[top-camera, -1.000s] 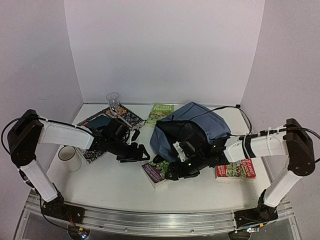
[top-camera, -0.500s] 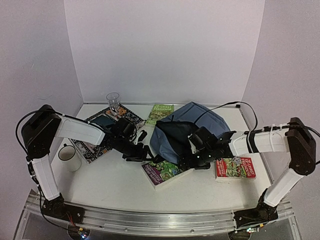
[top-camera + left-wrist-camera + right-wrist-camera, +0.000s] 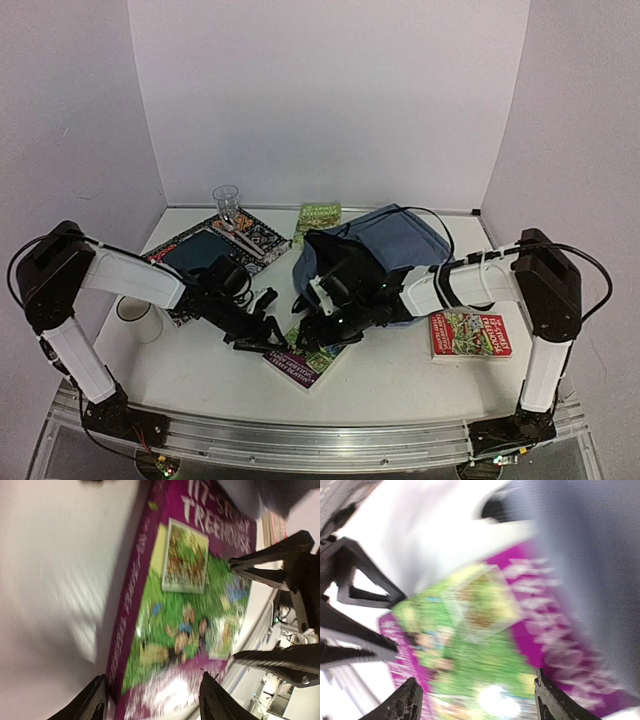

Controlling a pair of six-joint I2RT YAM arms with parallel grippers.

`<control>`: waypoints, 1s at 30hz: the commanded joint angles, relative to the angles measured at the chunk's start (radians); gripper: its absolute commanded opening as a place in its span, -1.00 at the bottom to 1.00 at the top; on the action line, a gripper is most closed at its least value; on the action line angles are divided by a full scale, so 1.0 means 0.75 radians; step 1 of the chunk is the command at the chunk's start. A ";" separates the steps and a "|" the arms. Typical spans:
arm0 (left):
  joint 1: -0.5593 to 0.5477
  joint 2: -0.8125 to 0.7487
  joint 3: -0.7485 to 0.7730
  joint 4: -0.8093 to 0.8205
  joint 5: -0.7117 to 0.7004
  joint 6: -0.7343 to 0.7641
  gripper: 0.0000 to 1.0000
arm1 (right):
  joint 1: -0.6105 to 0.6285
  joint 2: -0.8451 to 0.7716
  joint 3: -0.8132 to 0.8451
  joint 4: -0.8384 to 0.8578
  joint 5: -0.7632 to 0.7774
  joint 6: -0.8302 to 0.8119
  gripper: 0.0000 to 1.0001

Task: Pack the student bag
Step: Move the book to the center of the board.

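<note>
Two grippers met over one purple book, which lay flat on the table just in front of the student bag. The bag sat slumped on its side, its dark mouth turned toward that book, which probably explains why the book was the one being worked: it was nearest the opening.

The left gripper came in from the side of the book away from the bag, fingers spread with the book's end showing between them. The blur hid whether either pad touched the cover. The right gripper reached in from the right, across the front of the bag, fingers also spread wide above the cover, holding nothing. I judged the opposed approach as deliberate: one arm to tip or lift the book's outer edge, the other to guide it toward the mouth.

A red book lay in front of the bag toward its right, and a green book lay behind it, both outside the bag, so packing looked far from finished.
</note>
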 commanded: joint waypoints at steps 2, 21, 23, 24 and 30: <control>-0.011 -0.346 -0.185 -0.072 0.076 -0.134 0.24 | 0.030 0.010 0.094 -0.066 -0.032 0.009 0.60; 0.000 0.002 0.295 -0.207 -0.210 0.041 0.35 | 0.005 -0.206 -0.188 -0.134 0.217 0.473 0.66; 0.000 0.068 0.327 -0.207 -0.176 0.055 0.32 | 0.002 -0.170 -0.188 -0.078 0.185 0.494 0.64; 0.000 0.090 0.338 -0.208 -0.157 0.057 0.30 | 0.002 -0.150 -0.189 -0.051 0.166 0.506 0.63; -0.001 0.139 0.339 -0.204 -0.091 0.068 0.25 | 0.002 -0.057 -0.187 0.072 0.074 0.538 0.56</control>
